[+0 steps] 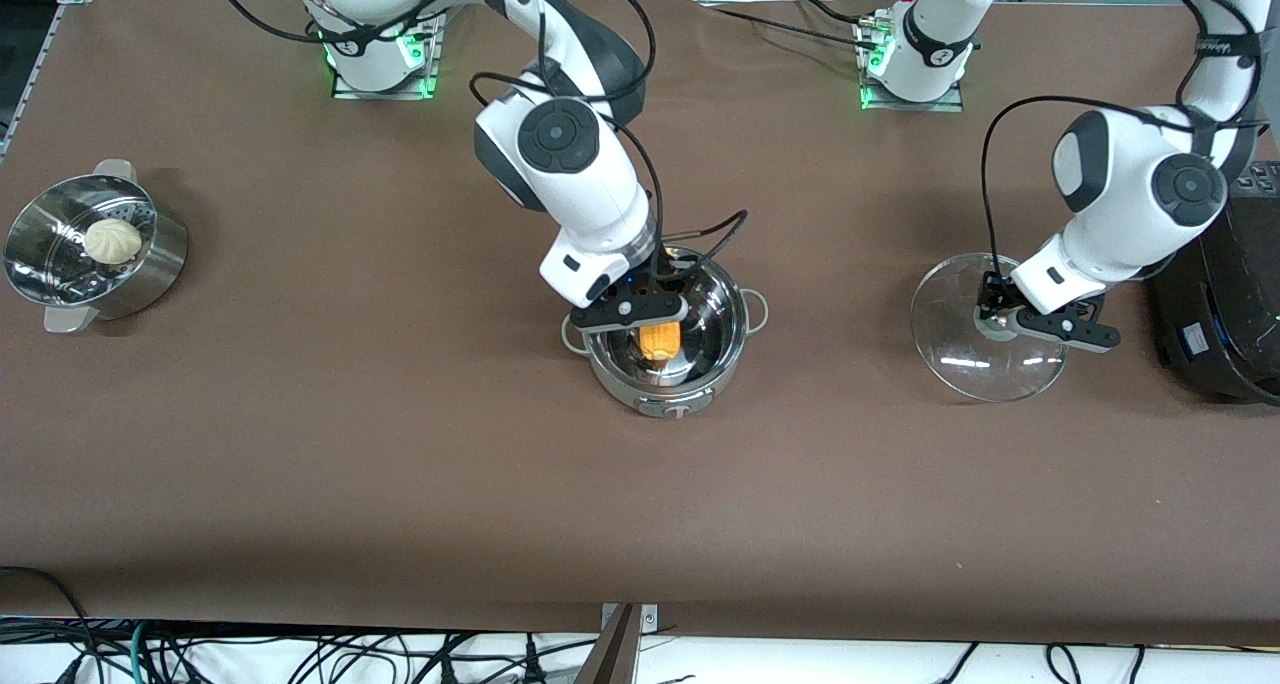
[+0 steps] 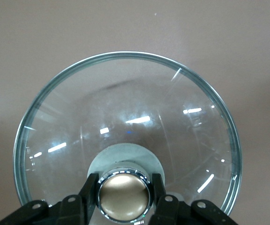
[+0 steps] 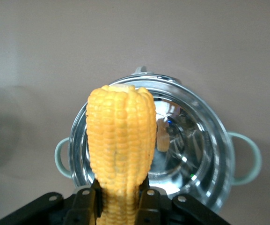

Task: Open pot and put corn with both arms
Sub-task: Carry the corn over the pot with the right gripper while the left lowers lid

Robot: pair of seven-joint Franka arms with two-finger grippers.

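Over the open pot mid-worktop: your right gripper, fingers clamped on the corn, poised for lowering. Toward the left arm's end: left gripper, fingers clamped on the lid knob, keeping the pot uncovered.

A brown surface fills most of the frame, its lower half bare. At center sits the pot, lid off, its knob facing the lower edge. Center-right, the glass lid hangs above the surface, w/ the black cooker at the right edge, partly cut off. At center-left, near the left edge, stands the perforated steamer w/ a bun inside. Two arm bases are mounted along the top edge, lit green at their feet.
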